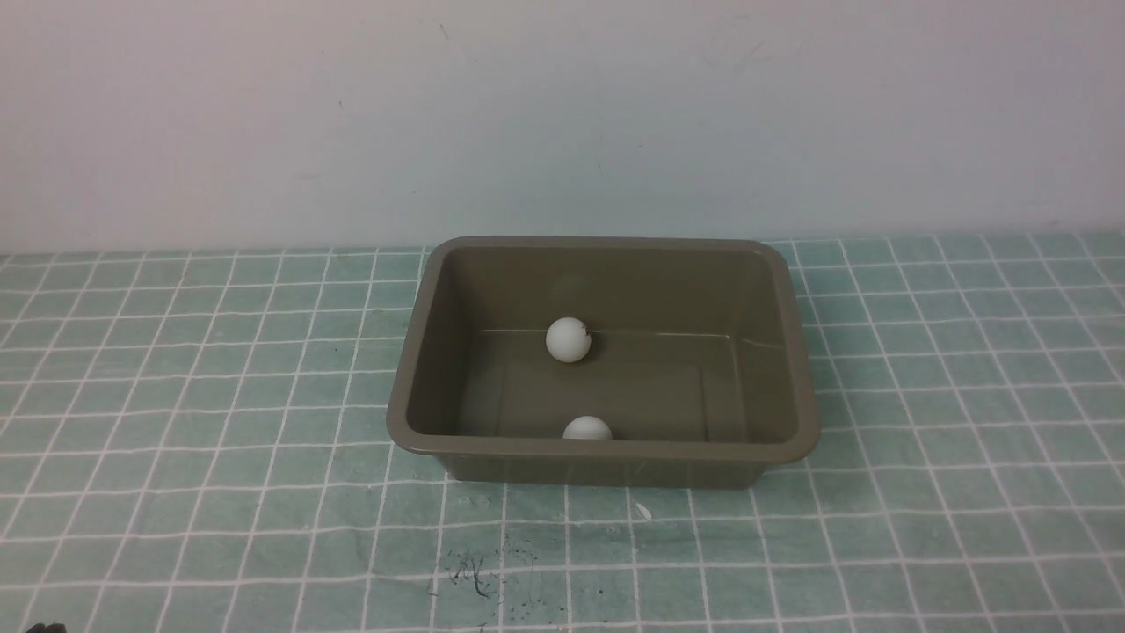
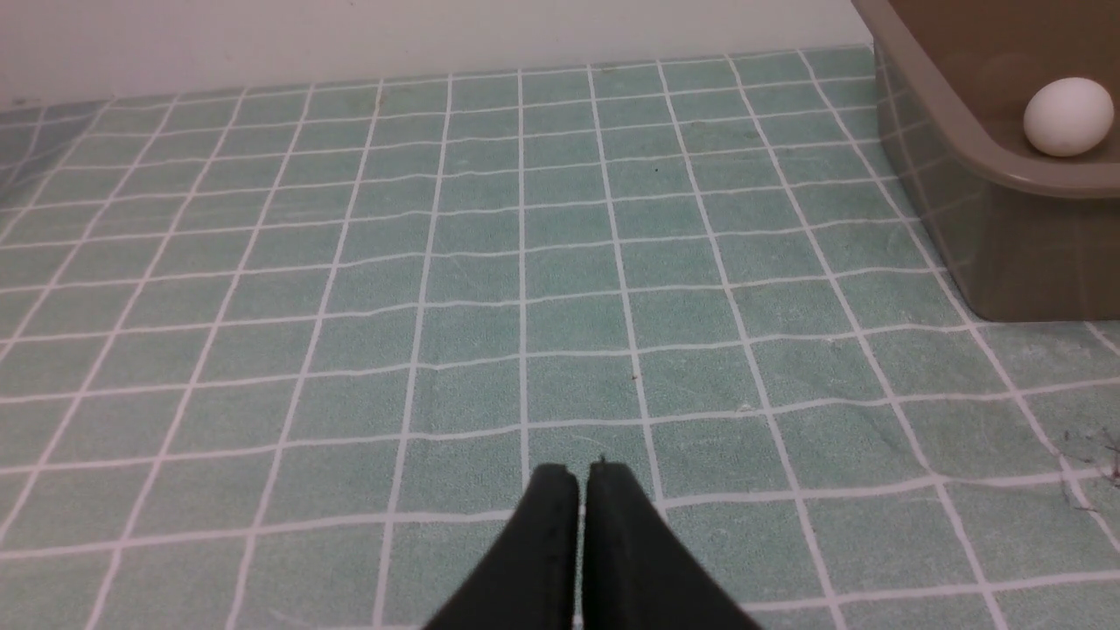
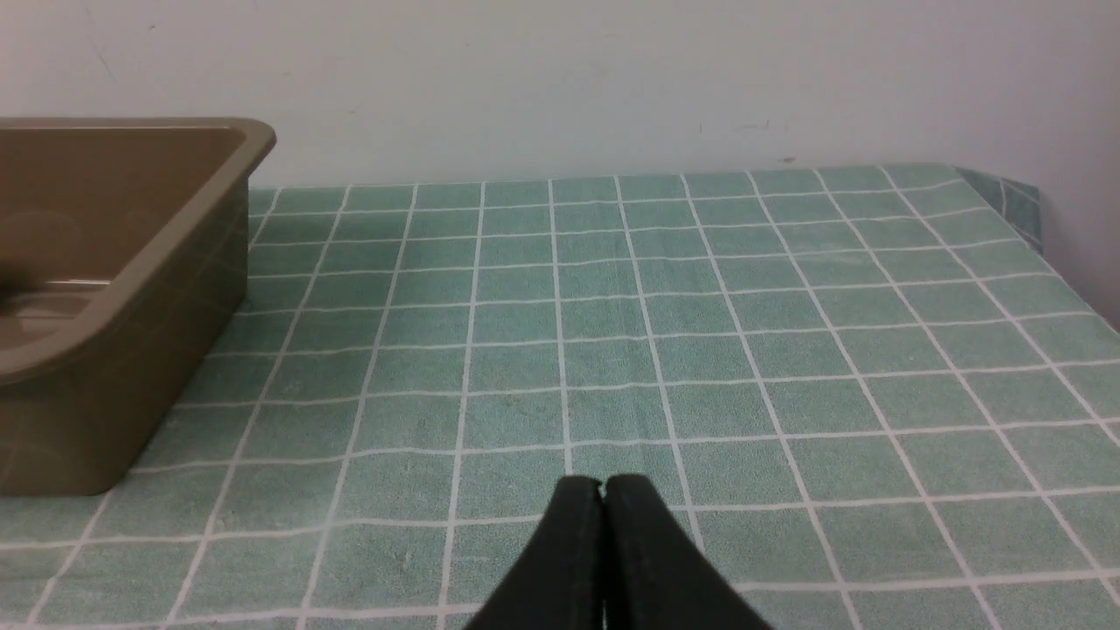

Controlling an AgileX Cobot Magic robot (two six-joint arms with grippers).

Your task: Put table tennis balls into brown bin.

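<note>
The left gripper (image 2: pixel 582 477) has its dark fingertips pressed together, with nothing pinched between them; its wrist view looks over the cloth (image 1: pixel 220 422), which is green with a grid of pale lines. In the front view, only a small dark bit shows at the near left corner, too little of it to tell what it is. The cloth spreads out to the left of the bin (image 1: pixel 606 448), and the bin stands upright on it near the middle, its long side facing the camera. The bin is brown, with a rolled rim, rounded corners and sloping walls. Both balls lie inside it, apart from each other. The far ball (image 1: pixel 569 340) is white with a small dark mark on its right side, and sits left of the bin's middle, toward the far wall. The near ball (image 1: pixel 587 429), also white, is slightly farther right, by the near wall, its lower part hidden behind the rim. Dark smudges (image 1: pixel 475 571) mark the cloth in front of the bin. Behind everything rises a pale wall (image 1: pixel 562 114). The right gripper (image 3: pixel 604 486) is likewise closed tip to tip, pinching nothing, above the cloth.
</note>
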